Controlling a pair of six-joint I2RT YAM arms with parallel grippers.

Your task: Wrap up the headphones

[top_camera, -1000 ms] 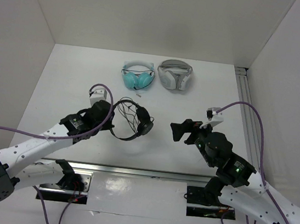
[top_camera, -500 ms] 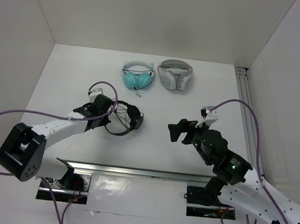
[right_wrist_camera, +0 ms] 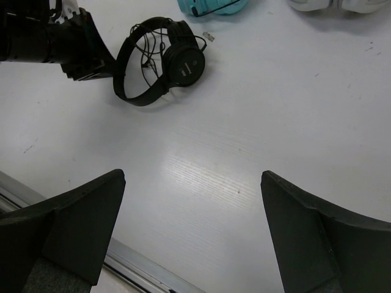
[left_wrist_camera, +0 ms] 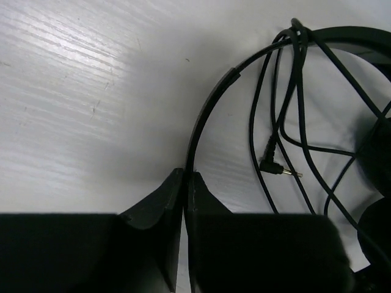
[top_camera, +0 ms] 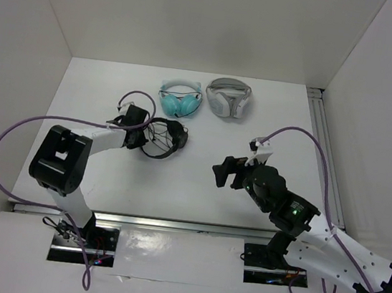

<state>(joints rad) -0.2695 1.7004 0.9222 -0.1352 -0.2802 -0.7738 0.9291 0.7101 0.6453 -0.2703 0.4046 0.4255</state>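
Observation:
The black headphones [top_camera: 172, 137] lie on the white table left of centre, their thin cable [left_wrist_camera: 305, 146] draped in loose loops across the headband [left_wrist_camera: 211, 101], the plug [left_wrist_camera: 273, 166] lying free inside the arc. My left gripper [top_camera: 141, 138] sits at the left side of the band. Its jaws are shut on the thin headband, which runs up from between the tips of the left gripper [left_wrist_camera: 186, 178]. My right gripper [top_camera: 220, 171] hovers to the right, wide open and holding nothing. From the right gripper [right_wrist_camera: 192, 175], the headphones [right_wrist_camera: 183, 61] appear far ahead on the left.
Teal headphones [top_camera: 180, 101] and bulkier white-and-grey headphones [top_camera: 228, 97] rest at the back of the table. White walls enclose left, back and right. A metal rail [top_camera: 321, 127] runs along the right side, another [top_camera: 171, 224] along the near edge.
The left arm has carried the headphones back and to the left, toward the teal pair. The right arm has edged left, jaws still wide.

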